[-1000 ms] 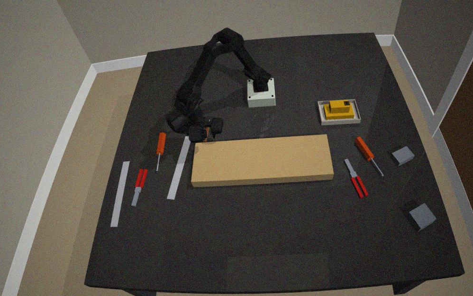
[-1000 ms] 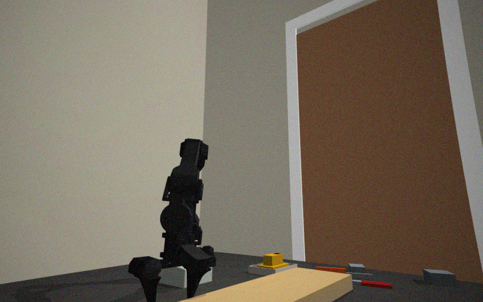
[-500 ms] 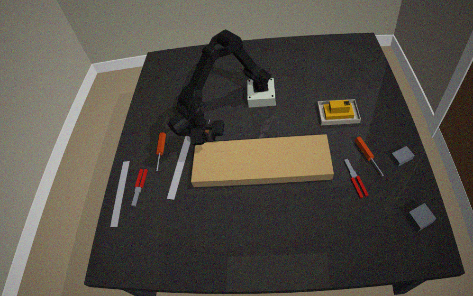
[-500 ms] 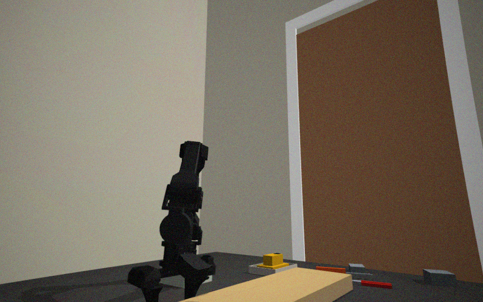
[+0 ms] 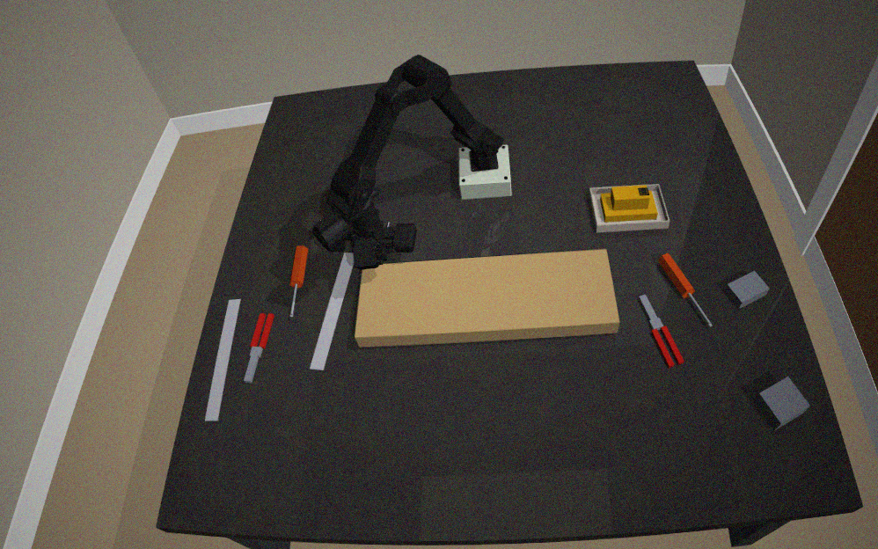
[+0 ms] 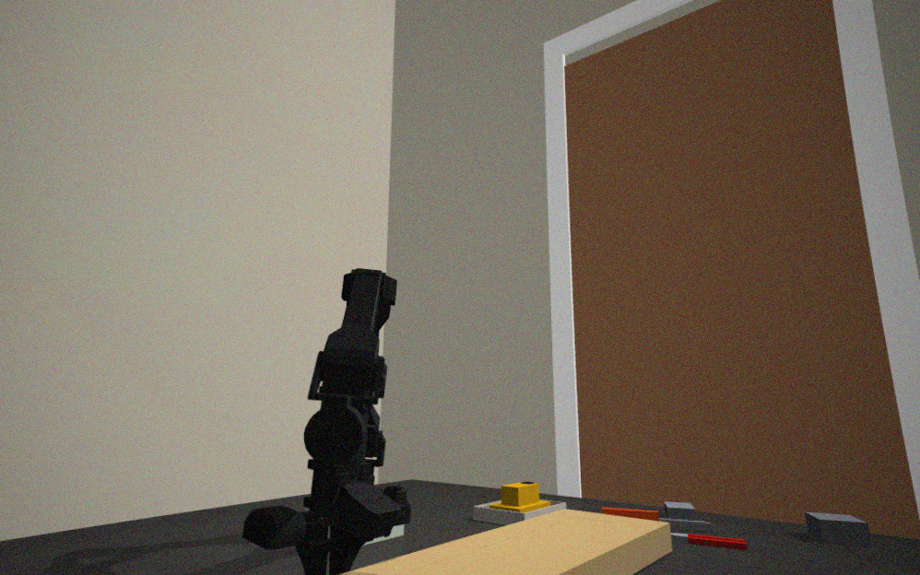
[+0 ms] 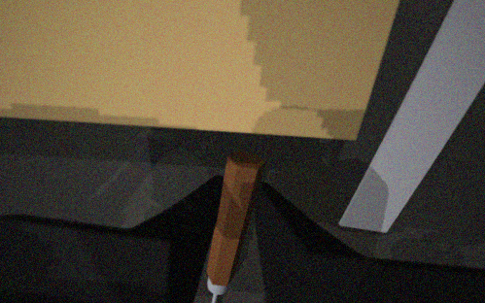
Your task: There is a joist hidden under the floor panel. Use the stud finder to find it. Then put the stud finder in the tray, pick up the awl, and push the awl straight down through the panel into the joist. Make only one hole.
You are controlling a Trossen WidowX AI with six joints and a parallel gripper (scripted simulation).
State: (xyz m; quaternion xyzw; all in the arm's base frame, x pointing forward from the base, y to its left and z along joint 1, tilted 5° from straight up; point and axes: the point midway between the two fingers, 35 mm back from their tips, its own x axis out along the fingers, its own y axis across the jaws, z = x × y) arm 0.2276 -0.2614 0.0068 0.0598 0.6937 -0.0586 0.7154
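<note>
My gripper (image 5: 369, 261) (image 6: 328, 561) (image 7: 239, 186) is low behind the back left corner of the floor panel, shut on the awl. The awl (image 7: 232, 209) shows an orange-brown handle between the fingers, with a silver collar and the start of its shaft at the bottom edge of the wrist view. The top and exterior views hide the awl, and its tip is out of sight. The tan floor panel (image 5: 483, 293) (image 6: 521, 545) (image 7: 119, 58) lies flat, with no hole visible. The yellow stud finder (image 5: 626, 213) (image 6: 518, 494) sits in the white tray (image 5: 633, 227) (image 6: 485, 515).
Left of the panel are two pale strips (image 5: 331, 320) (image 5: 224, 361) (image 7: 425, 117), an orange screwdriver (image 5: 299, 266) and red pliers (image 5: 258, 337). Right of it are another screwdriver (image 5: 676, 274), pliers (image 5: 656, 331) and grey blocks (image 5: 748, 288) (image 5: 783, 400). The robot's pale base (image 5: 485, 189) stands behind.
</note>
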